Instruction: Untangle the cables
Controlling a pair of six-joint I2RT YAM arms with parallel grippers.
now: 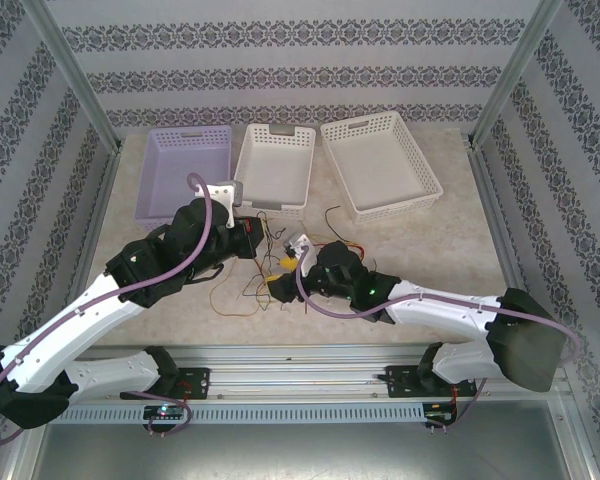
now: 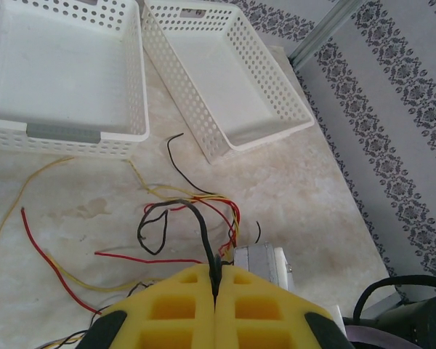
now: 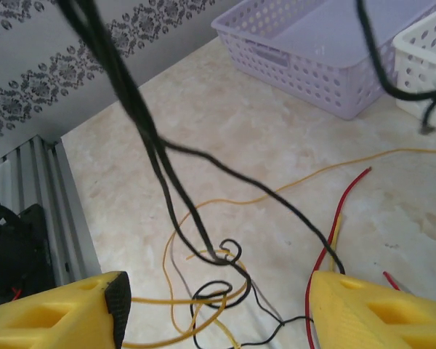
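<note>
The cables (image 3: 221,254) knot at lower centre of the right wrist view, with black strands rising steeply to the upper left. The right gripper (image 3: 218,309), which is nearer, stands spread with the knot just ahead between its fingers. The left gripper (image 2: 215,276) is pressed together on a black cable (image 2: 200,225).

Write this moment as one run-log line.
left gripper: shut on black cable | right gripper: open over cable tangle | task: unfinished
</note>
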